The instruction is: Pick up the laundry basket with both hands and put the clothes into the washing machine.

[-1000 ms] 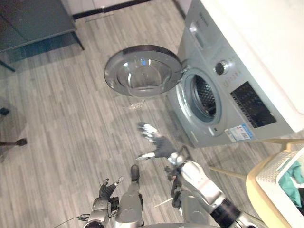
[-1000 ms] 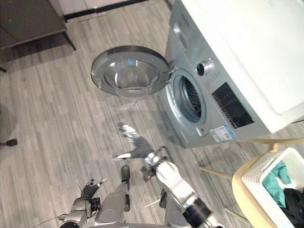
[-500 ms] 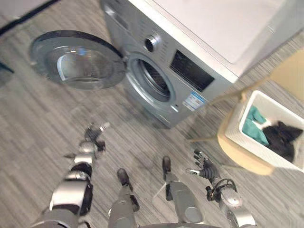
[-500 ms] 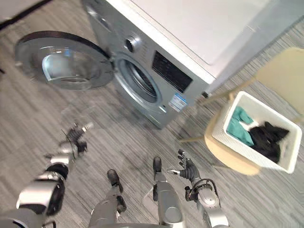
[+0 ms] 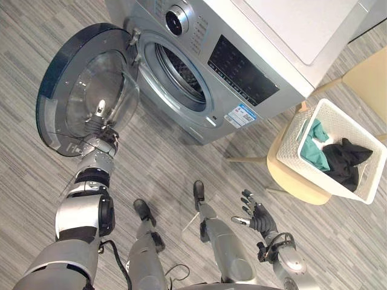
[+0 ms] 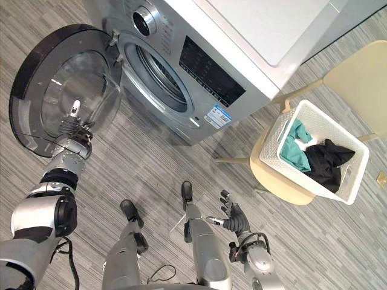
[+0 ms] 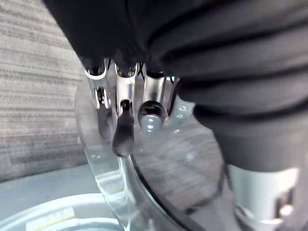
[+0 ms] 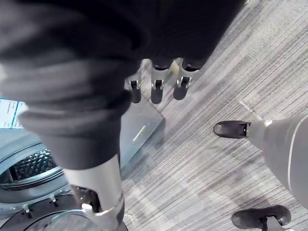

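A: Left side first. Where's the left hand?

B: Left hand (image 6: 71,127) is up in front of the glass of the open door (image 5: 91,84). The fingers (image 7: 124,130) hang loose and hold nothing. Whether they touch the glass can't be told.

A: Washer?

B: The washer (image 5: 254,60) has its drum mouth (image 5: 181,75) uncovered and facing the robot. The inside is dark, with no clothes visible in it.

A: Right hand?

B: Right hand (image 5: 259,216) is low and out to the robot's right, fingers spread and empty. The wrist view agrees: the fingers (image 8: 155,91) are straight over bare floor.

A: And the basket?

B: The basket (image 5: 296,142) sits on a beige chair (image 5: 293,181), just right of the washer. A teal cloth (image 5: 314,148) and a black cloth (image 5: 344,160) lie inside it.

A: Key relation?

B: The basket lies ahead of the right hand and further to its right, well apart from it. The left hand is much farther off, across the whole washer front. The basket's long axis seems to run diagonally, far-left to near-right. Probably both arms have to swing right before any two-handed grip.

A: Anything unclear?

B: The basket's handles are hard to make out. Its right edge is cut off in the left eye view. What lies under the two cloths is hidden.
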Robot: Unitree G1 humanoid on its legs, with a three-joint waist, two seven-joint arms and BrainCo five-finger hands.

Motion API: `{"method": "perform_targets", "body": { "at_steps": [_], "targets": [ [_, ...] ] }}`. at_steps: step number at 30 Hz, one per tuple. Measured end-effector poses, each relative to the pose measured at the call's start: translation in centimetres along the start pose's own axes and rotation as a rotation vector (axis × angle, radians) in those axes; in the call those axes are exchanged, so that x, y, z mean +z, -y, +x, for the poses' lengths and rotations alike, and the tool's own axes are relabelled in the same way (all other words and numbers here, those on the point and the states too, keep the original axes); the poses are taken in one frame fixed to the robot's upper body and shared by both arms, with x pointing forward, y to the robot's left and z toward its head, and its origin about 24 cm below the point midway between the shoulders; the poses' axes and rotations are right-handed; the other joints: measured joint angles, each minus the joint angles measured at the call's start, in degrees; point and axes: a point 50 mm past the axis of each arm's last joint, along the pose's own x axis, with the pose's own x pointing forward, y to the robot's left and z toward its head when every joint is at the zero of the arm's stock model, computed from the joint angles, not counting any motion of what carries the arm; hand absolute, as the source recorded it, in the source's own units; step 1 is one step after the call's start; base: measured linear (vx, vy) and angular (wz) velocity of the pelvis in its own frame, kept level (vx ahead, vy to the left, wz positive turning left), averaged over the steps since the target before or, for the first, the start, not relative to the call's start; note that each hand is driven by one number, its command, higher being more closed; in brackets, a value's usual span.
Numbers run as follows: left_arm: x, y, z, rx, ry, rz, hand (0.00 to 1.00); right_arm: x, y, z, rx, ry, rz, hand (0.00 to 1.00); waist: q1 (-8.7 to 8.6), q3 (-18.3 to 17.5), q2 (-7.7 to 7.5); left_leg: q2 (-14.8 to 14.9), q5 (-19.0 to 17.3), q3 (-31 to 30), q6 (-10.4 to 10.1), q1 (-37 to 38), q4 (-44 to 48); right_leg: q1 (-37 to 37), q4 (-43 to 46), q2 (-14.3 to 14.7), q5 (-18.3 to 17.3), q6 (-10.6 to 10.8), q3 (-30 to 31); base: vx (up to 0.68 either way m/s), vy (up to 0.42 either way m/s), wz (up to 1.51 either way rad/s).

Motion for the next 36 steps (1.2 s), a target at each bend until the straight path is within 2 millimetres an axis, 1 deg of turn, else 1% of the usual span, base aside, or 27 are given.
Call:
{"method": "perform_targets", "body": {
  "at_steps": [2, 3, 5, 7, 10, 11, 12, 13, 15, 17, 18, 19, 20, 21, 22, 23, 24, 25, 26, 27, 28, 29, 30, 31, 32, 33, 36],
  "targets": [
    [1.6, 0.7, 0.0, -0.006, 0.057, -0.097, 0.00, 0.0, 0.0, -0.2, -0.004, 0.003, 0.002, 0.00, 0.92, 0.1, 0.10, 1.7, -0.1, 0.0, -0.1, -1.2, 0.9, -0.9, 0.0, 1.2, 1.1, 0.1, 0.1, 0.00, -0.071, -0.07],
    [2.0, 0.8, 0.1, -0.003, 0.072, -0.122, 0.00, 0.0, 0.0, -0.3, -0.006, 0.001, 0.002, 0.00, 0.94, 0.2, 0.23, 2.1, -0.1, 0.1, -0.1, -1.4, 1.0, -0.9, 0.0, 1.4, 1.1, 0.1, 0.0, 0.01, -0.081, 0.08],
    [3.7, 0.5, 0.1, 0.016, 0.124, -0.186, 0.00, -0.1, 0.0, -0.3, -0.007, -0.002, 0.003, 0.00, 1.22, 0.5, 0.79, 3.3, 0.1, 0.5, -0.4, -1.6, 1.5, -0.9, 0.1, 2.1, 1.1, 0.1, -0.3, 0.02, -0.083, 0.07],
    [4.7, 0.2, 0.1, 0.020, 0.160, -0.195, 0.00, -0.1, 0.1, -0.3, -0.010, -0.003, 0.001, 0.00, 1.54, 0.9, 1.35, 3.7, 0.1, 0.4, -0.4, -1.7, 2.1, -0.8, 0.1, 2.3, 1.1, 0.1, -0.4, 0.02, -0.052, 0.00],
    [5.5, -0.1, 0.1, 0.022, 0.199, -0.228, 0.00, -0.3, 0.1, -0.4, -0.011, -0.014, 0.001, 0.00, 2.49, 1.5, 2.28, 3.7, 0.1, 0.0, -0.4, -1.7, 2.4, -0.3, 0.1, 2.3, 1.0, 0.0, -0.7, 0.01, -0.026, 0.06],
    [5.5, -0.3, 0.0, 0.027, 0.201, -0.225, 0.00, -0.5, 0.1, -0.5, -0.011, -0.020, 0.001, 0.00, 2.69, 1.6, 2.45, 3.6, 0.2, -0.1, -0.5, -1.6, 2.5, 0.0, 0.1, 2.1, 0.6, -0.6, -1.1, 0.01, -0.014, 0.20],
    [5.0, -0.9, 0.0, 0.041, 0.193, -0.215, 0.00, -0.8, 0.1, -0.5, -0.014, -0.033, 0.002, 0.00, 2.68, 1.6, 2.45, 3.3, 0.3, -0.3, -0.6, -1.4, 2.6, 0.6, 0.1, 1.7, -0.4, -2.0, -1.8, 0.02, -0.017, 0.27],
    [4.4, -1.8, -0.1, 0.060, 0.183, -0.202, 0.00, -1.0, 0.2, -0.4, -0.015, -0.045, 0.000, 0.00, 2.84, 1.6, 2.50, 3.2, 0.4, -0.6, -0.7, -1.1, 2.6, 1.1, 0.1, 1.7, -0.8, -2.4, -2.0, 0.02, -0.017, 0.28],
    [2.6, -4.0, -0.5, 0.103, 0.152, -0.165, 0.00, -1.7, 0.4, -0.1, -0.022, -0.074, -0.009, 0.00, 2.86, 1.7, 2.61, 2.8, 0.9, -1.3, -1.0, -0.2, 2.2, 2.4, 0.1, 1.4, -1.9, -2.9, -2.5, 0.03, -0.013, 0.23],
    [-1.5, -6.2, -1.8, 0.137, 0.078, -0.094, 0.00, -2.9, 0.8, 0.5, -0.045, -0.134, -0.035, 0.00, 3.39, 1.8, 3.32, 1.8, 1.7, -2.6, -0.9, 1.2, 1.0, 3.8, 0.2, 0.9, -2.5, -2.9, -3.7, 0.05, 0.003, 0.30],
    [-2.7, -6.7, -2.2, 0.140, 0.053, -0.068, 0.00, -3.3, 1.0, 0.6, -0.053, -0.153, -0.036, 0.00, 3.72, 1.8, 3.54, 1.5, 2.1, -2.8, -0.9, 1.6, 0.5, 4.1, 0.2, 0.7, -2.7, -2.8, -3.8, 0.05, 0.026, 0.30],
    [-5.4, -8.1, -3.5, 0.155, -0.011, -0.022, 0.00, -4.1, 1.4, 0.9, -0.073, -0.193, -0.029, 0.00, 4.27, 1.6, 4.09, 0.7, 2.4, -3.2, -0.8, 2.1, -0.2, 4.7, 0.2, 0.3, -3.0, -2.6, -4.4, 0.07, 0.052, 0.33],
    [-8.2, -9.9, -5.1, 0.178, -0.083, 0.027, 0.00, -5.0, 1.8, 1.3, -0.094, -0.236, -0.029, 0.00, 4.41, 1.6, 4.63, 0.3, 2.9, -3.3, -0.4, 2.8, -0.4, 5.7, 0.3, -0.1, -3.4, -2.4, -5.1, 0.07, 0.057, 0.31],
    [-9.6, -11.1, -6.1, 0.193, -0.122, 0.046, 0.00, -5.4, 2.0, 1.5, -0.110, -0.263, -0.024, 0.00, 4.60, 1.5, 4.80, 0.0, 3.0, -3.3, -0.4, 3.4, -0.5, 6.2, 0.5, -0.3, -3.7, -2.3, -5.1, 0.08, 0.065, 0.22],
    [-12.3, -13.1, -8.3, 0.229, -0.203, 0.074, 0.00, -6.4, 2.9, 1.5, -0.158, -0.314, -0.019, 0.00, 5.17, 1.2, 5.37, -0.7, 3.0, -3.3, -0.4, 4.9, -1.3, 7.1, 1.1, -0.9, -4.4, -2.0, -5.1, 0.06, 0.062, 0.19],
    [-15.0, -15.0, -10.9, 0.262, -0.292, 0.099, 0.00, -7.6, 4.0, 0.8, -0.216, -0.377, -0.010, 0.00, 5.89, 0.5, 6.56, -1.5, 3.2, -3.8, -0.1, 6.0, -2.2, 8.1, 1.4, -1.5, -5.0, -1.4, -5.5, 0.06, 0.064, 0.26],
    [-16.0, -15.9, -12.1, 0.275, -0.332, 0.109, 0.00, -8.3, 4.6, 0.3, -0.244, -0.413, -0.002, 0.00, 6.09, 0.1, 7.17, -1.9, 3.2, -4.3, -0.1, 6.3, -2.4, 8.7, 1.5, -1.8, -5.5, -1.1, -5.9, 0.07, 0.066, 0.46],
    [-17.8, -17.8, -14.7, 0.320, -0.406, 0.128, 0.00, -9.8, 5.6, -0.8, -0.298, -0.493, 0.015, 0.00, 6.34, -0.7, 8.66, -2.6, 3.2, -5.2, -0.1, 7.7, -3.3, 10.2, 1.9, -2.5, -6.4, -0.8, -6.9, 0.08, 0.067, 0.54],
    [-19.2, -19.9, -17.1, 0.362, -0.485, 0.182, 0.00, -10.9, 6.5, -2.0, -0.359, -0.556, 0.039, 0.00, 7.17, -1.9, 9.92, -3.3, 3.3, -6.2, 0.1, 9.3, -4.3, 11.9, 2.1, -3.1, -7.1, -0.5, -8.0, 0.09, 0.067, 0.55],
    [-19.8, -20.8, -18.2, 0.380, -0.523, 0.207, 0.00, -11.4, 6.9, -2.6, -0.379, -0.587, 0.038, 0.00, 7.39, -2.5, 10.45, -3.5, 3.3, -6.4, 0.1, 10.0, -4.7, 12.7, 2.2, -3.3, -7.6, -0.2, -8.3, 0.08, 0.063, 0.48],
    [-20.6, -22.8, -20.7, 0.428, -0.598, 0.258, 0.00, -12.2, 7.4, -3.6, -0.401, -0.646, 0.034, 0.00, 7.90, -3.8, 11.32, -4.2, 3.3, -7.0, 0.1, 11.9, -6.0, 14.2, 2.7, -3.8, -8.5, 0.1, -9.0, 0.08, 0.056, 0.46],
    [-21.3, -24.4, -23.0, 0.476, -0.667, 0.281, 0.00, -12.7, 7.6, -4.2, -0.421, -0.676, 0.046, 0.00, 7.89, -5.1, 11.87, -4.7, 3.3, -7.8, 0.1, 13.3, -7.0, 15.7, 2.9, -4.2, -9.2, 0.4, -9.9, 0.08, 0.051, 0.42],
    [-21.6, -25.1, -24.1, 0.500, -0.703, 0.298, 0.00, -13.0, 7.6, -4.4, -0.426, -0.691, 0.048, 0.00, 7.96, -5.8, 12.02, -5.1, 3.3, -8.1, 0.1, 14.0, -7.6, 16.3, 2.9, -4.3, -9.4, 0.5, -10.3, 0.08, 0.047, 0.39],
    [-22.1, -26.0, -26.0, 0.528, -0.771, 0.315, 0.00, -13.4, 7.5, -4.8, -0.434, -0.718, 0.056, 0.00, 8.07, -7.3, 12.23, -5.3, 3.4, -8.7, 0.2, 15.3, -8.4, 17.7, 2.8, -4.8, -9.8, 0.8, -11.1, 0.06, 0.034, 0.28],
    [-22.4, -26.3, -26.8, 0.533, -0.804, 0.329, 0.00, -13.6, 7.5, -5.0, -0.443, -0.726, 0.065, 0.00, 8.12, -7.9, 12.28, -5.4, 3.4, -9.0, 0.2, 15.9, -8.6, 18.5, 2.8, -5.0, -10.1, 1.0, -11.4, 0.10, 0.046, 0.36],
    [-23.1, -26.7, -28.5, 0.539, -0.873, 0.337, 0.00, -14.1, 7.4, -5.6, -0.465, -0.754, 0.094, 0.00, 8.43, -9.6, 12.19, -5.8, 3.4, -9.6, 0.2, 17.5, -9.4, 20.2, 2.7, -5.2, -10.6, 1.2, -12.2, 0.08, 0.032, 0.30],
    [-23.4, -27.0, -29.7, 0.543, -0.921, 0.340, 0.00, -14.8, 6.9, -6.1, -0.488, -0.780, 0.146, 0.00, 8.91, -12.1, 11.91, -6.3, 3.3, -10.9, 0.2, 19.3, -9.6, 23.3, 2.1, -5.6, -11.2, 1.5, -14.1, 0.06, 0.026, 0.29]
  ]
}}
